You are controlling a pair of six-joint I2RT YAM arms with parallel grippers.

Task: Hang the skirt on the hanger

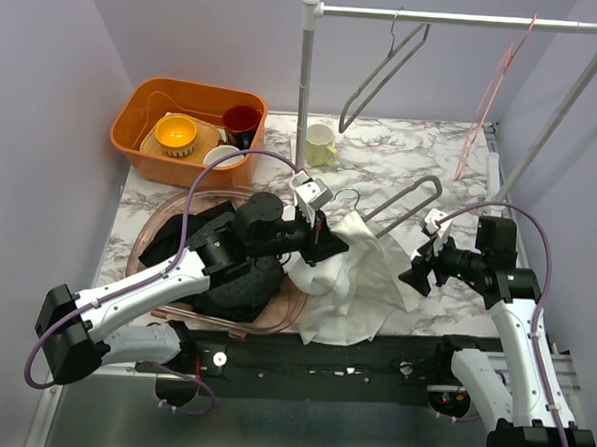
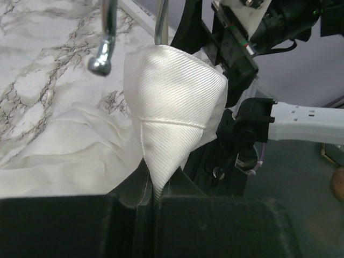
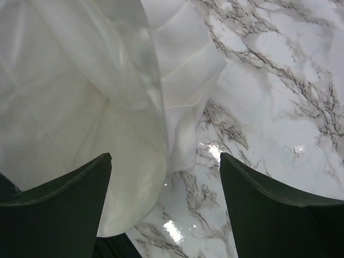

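Top external: bowls [image 1: 176,134] in orange bin [image 1: 132,113]; left tool [image 1: 329,243] pinching skirt [image 1: 360,287], right tool [image 1: 414,272] spread.

White-and-black arms [image 1: 139,300] carry purple cables [image 1: 185,233] and matte black fingers [image 3: 54,215].

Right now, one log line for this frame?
left gripper: shut on skirt | right gripper: open, empty, beside skirt | hanger: lying against skirt

Plain lilac walls [image 1: 46,70] enclose a white, grey-veined marble tabletop [image 1: 402,164]. A white clothes rail [image 1: 459,19] stands at its far side. Light leaves small bright glints on the glossy stone.
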